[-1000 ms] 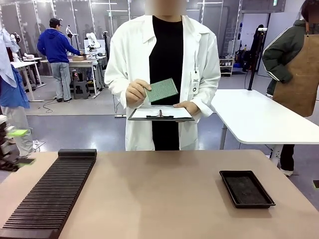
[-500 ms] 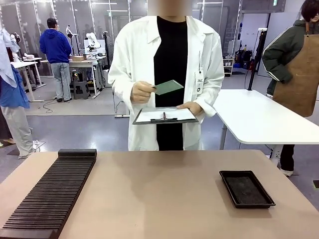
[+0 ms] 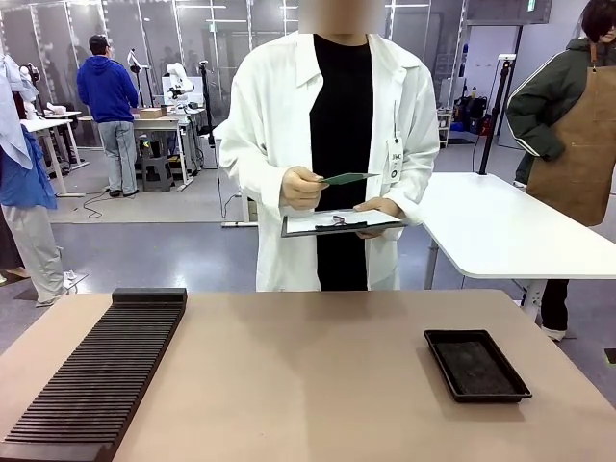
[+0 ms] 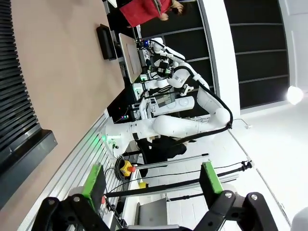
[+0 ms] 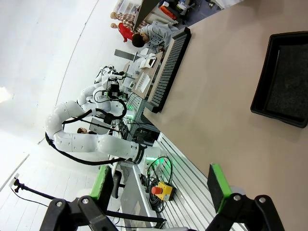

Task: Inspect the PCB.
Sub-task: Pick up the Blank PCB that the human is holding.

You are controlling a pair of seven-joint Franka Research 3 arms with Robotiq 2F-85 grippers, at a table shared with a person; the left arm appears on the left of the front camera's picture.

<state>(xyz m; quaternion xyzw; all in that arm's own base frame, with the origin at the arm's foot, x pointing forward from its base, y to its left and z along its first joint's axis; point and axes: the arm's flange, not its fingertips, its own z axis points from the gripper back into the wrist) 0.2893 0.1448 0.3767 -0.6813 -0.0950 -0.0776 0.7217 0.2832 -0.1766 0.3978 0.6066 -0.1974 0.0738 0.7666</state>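
Across the table a person in a white coat holds the PCB in one hand. The green board lies almost flat, nearly edge-on to the front view, just above a clipboard that the other hand supports. My left gripper is open with nothing between its green pads, off beyond the table's edge. My right gripper is likewise open and empty, also off the table. Both are far from the PCB.
A long black slotted rack lies on the table's left side. A black rectangular tray sits at the right, also in the right wrist view. The tan tabletop lies between them. A white table stands behind.
The person has stepped slightly to picture right and tipped the PCB from facing me to nearly flat. The clipboard has moved along with them. My left gripper has moved sideways and slightly down; my right gripper shows no change.
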